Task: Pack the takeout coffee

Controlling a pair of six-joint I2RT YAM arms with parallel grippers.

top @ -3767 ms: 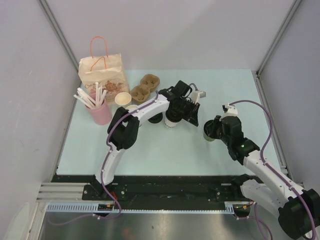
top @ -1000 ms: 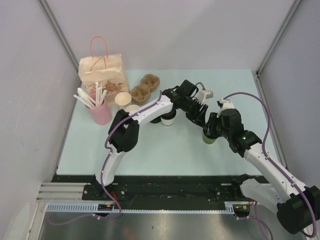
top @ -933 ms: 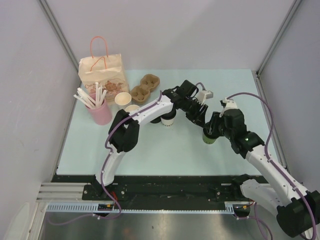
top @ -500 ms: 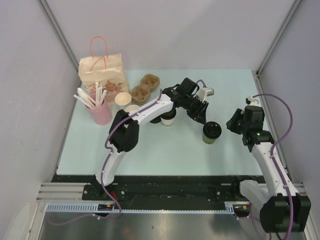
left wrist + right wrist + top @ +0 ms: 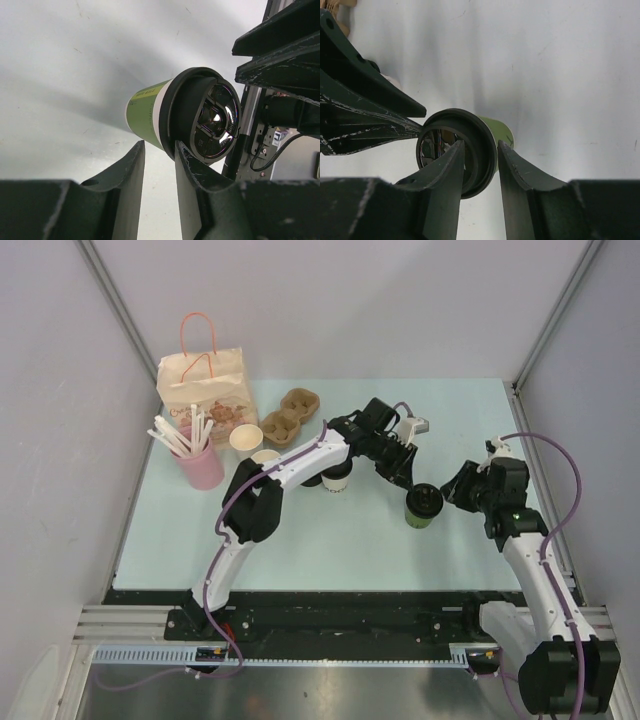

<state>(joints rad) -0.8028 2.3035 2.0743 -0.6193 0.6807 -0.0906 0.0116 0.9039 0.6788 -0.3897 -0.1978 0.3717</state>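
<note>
Cup of green-sided paper with a round black plastic lid [image 5: 423, 502] stands upright on the pale blue-green table [image 5: 330, 540], right of centre in the top view, between the two arms' tips. The left gripper [image 5: 408, 475] reaches in from the cup's upper left; in its wrist view the black fingers [image 5: 125, 185] stand a narrow way apart with only bare table showing between them, and the lid's rim sits right at one fingertip, so this claw holds nothing. The right gripper [image 5: 452, 487] is just beside the cup on the frame's right. In its own view its jaws are also slightly parted, with the edge of the lid showing in the gap; the lid is far wider than that gap, and whether they touch cannot be told.

The white-sided paper cup with a black lid [image 5: 338, 482] stands near the middle, partly under the left arm. At upper left are a brown paper bag with pink handles [image 5: 205, 385], a brown pulp cup carrier [image 5: 288, 415] and a pink cup of white straws [image 5: 200, 465].
</note>
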